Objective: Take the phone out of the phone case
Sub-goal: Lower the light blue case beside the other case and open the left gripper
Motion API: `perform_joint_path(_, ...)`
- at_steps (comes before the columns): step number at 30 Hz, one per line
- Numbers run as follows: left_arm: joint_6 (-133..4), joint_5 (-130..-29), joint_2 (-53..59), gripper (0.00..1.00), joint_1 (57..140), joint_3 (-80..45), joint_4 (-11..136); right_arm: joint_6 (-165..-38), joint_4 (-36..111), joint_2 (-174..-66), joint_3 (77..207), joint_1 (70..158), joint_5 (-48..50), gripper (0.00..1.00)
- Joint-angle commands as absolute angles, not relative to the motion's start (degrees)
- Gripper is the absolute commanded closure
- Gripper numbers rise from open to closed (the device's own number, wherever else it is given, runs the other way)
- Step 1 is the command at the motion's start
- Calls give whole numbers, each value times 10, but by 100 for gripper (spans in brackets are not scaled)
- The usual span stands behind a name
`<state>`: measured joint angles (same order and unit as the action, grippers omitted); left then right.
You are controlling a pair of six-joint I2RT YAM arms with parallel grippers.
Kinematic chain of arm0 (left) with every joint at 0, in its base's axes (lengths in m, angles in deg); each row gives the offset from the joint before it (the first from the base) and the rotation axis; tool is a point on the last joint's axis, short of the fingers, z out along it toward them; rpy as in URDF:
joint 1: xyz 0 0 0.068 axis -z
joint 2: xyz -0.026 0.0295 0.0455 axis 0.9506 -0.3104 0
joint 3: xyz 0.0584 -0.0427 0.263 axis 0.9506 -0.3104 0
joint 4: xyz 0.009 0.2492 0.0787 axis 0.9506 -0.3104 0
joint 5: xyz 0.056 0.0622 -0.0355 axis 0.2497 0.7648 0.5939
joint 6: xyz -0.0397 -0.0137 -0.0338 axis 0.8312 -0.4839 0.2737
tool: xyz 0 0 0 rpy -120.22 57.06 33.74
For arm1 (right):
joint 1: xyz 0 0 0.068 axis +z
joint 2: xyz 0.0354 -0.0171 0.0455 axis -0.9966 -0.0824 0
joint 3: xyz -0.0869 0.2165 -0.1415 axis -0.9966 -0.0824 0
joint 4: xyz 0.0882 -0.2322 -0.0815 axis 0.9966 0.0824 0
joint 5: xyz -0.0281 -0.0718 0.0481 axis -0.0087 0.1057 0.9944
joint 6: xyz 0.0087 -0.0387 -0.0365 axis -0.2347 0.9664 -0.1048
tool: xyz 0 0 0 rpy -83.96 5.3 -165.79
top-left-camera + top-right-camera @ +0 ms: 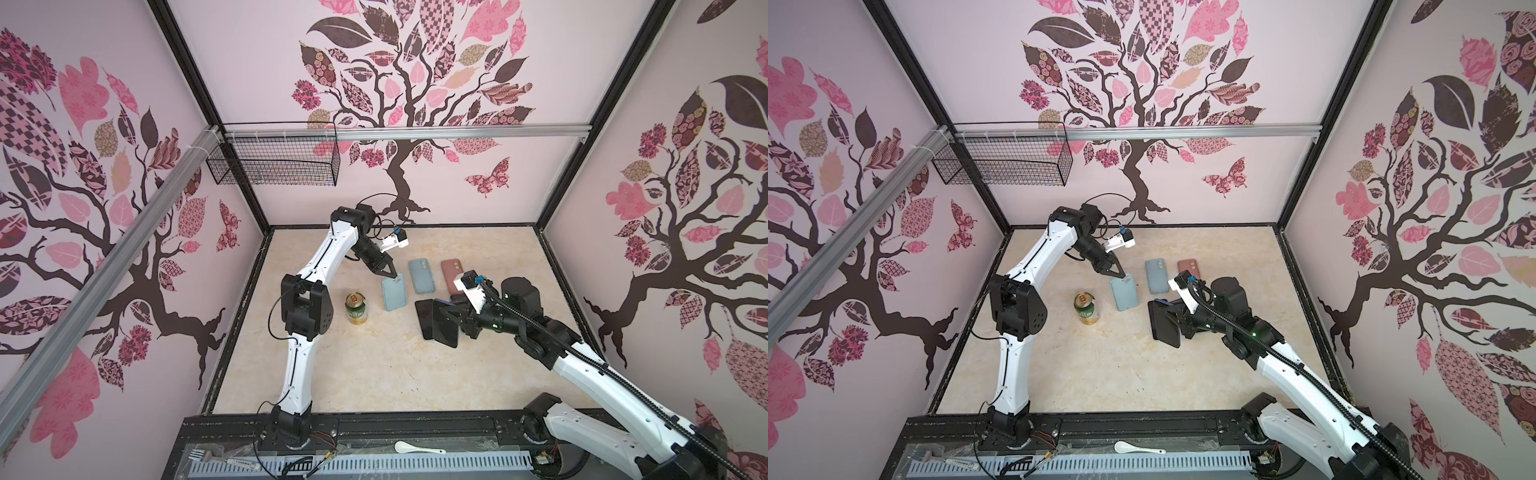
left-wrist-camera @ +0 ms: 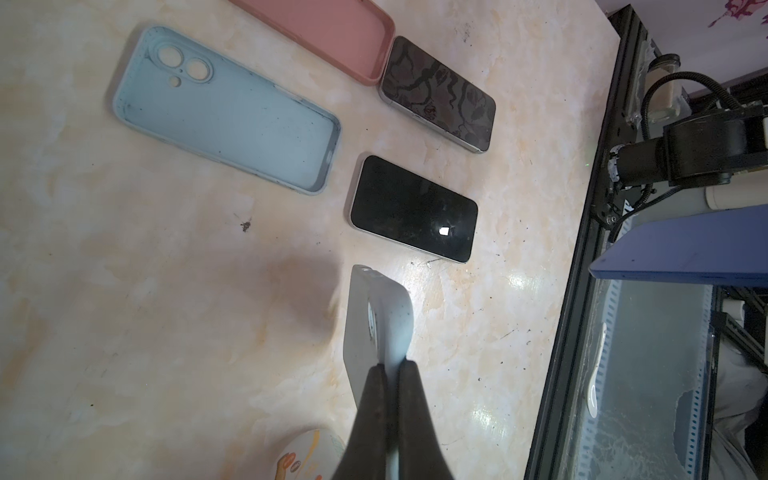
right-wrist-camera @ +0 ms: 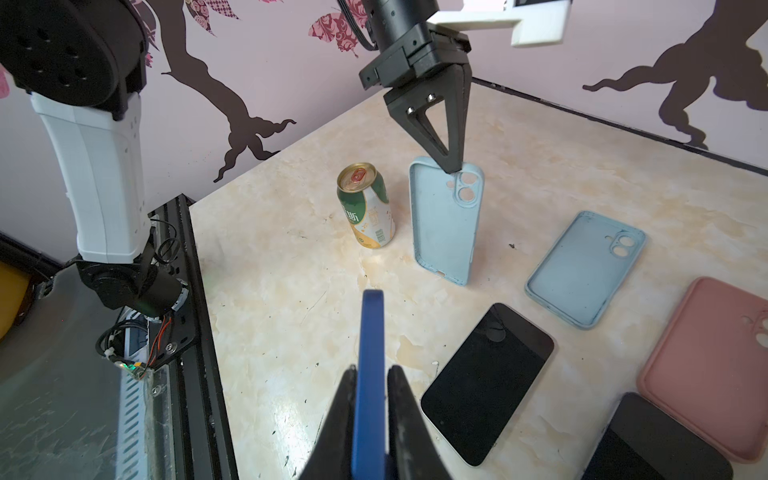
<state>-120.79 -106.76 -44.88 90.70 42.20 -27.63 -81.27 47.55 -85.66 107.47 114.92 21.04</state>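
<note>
Our left gripper [image 1: 390, 276] is clamped tight on the top rim of a pale blue silicone phone case [image 1: 393, 295]. The case stands on end at the centre of a top view, beside a green drink can [image 1: 356, 307]. Our right gripper [image 3: 371, 372] pinches a dark blue flat phone [image 1: 446, 324] edge-on, right of centre and apart from that case.

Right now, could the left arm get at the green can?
Reach, probably yes: the can stands near, nothing between. But the left gripper is shut on the pale blue case.
</note>
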Motion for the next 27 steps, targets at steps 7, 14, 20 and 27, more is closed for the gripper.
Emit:
perform_joint_path(7,-1235,-1037,-501,99,907,497,-293,-830,457,-860,1090,1148,235,100)
perform_joint_path(14,-1243,-1011,-517,84,907,510,-271,-832,456,-861,1089,1149,234,100)
perform_joint_path(20,-1203,-936,-515,53,903,515,-179,-833,468,-861,1089,1149,196,100)
perform_joint_path(27,-1108,-946,-437,32,902,480,-54,-860,468,-862,1084,1149,120,100)
